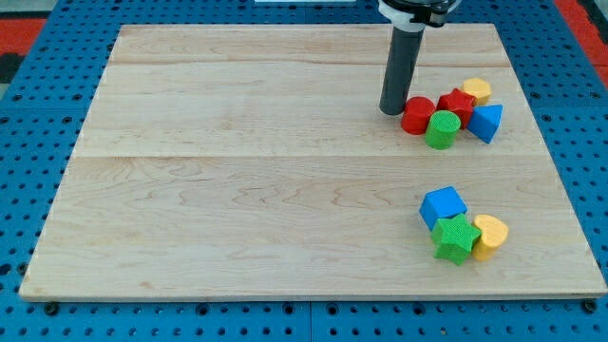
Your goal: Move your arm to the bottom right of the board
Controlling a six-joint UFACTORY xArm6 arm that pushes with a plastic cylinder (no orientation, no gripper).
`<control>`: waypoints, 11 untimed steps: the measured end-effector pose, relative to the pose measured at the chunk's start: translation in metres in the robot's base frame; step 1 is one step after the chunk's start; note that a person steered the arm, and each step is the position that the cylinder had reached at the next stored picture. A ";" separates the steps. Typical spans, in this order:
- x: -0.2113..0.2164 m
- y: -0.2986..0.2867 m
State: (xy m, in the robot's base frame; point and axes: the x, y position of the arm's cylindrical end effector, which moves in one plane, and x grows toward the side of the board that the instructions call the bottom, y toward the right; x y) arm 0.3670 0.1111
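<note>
My tip (392, 110) rests on the wooden board (237, 190) in the upper right part of the view. It stands just left of a red cylinder (416, 115), touching or nearly touching it. Beside that are a green cylinder (442, 130), a red block (459, 104), a yellow block (476, 90) and a blue triangular block (487, 122), all clustered together. Lower down at the view's right sits a second cluster: a blue cube (444, 206), a green star-shaped block (457, 237) and a yellow heart-shaped block (490, 236).
The board lies on a blue perforated table (28, 142). The arm's dark rod (403, 62) comes down from the view's top edge.
</note>
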 end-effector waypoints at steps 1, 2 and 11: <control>-0.002 0.000; 0.001 -0.012; -0.068 0.150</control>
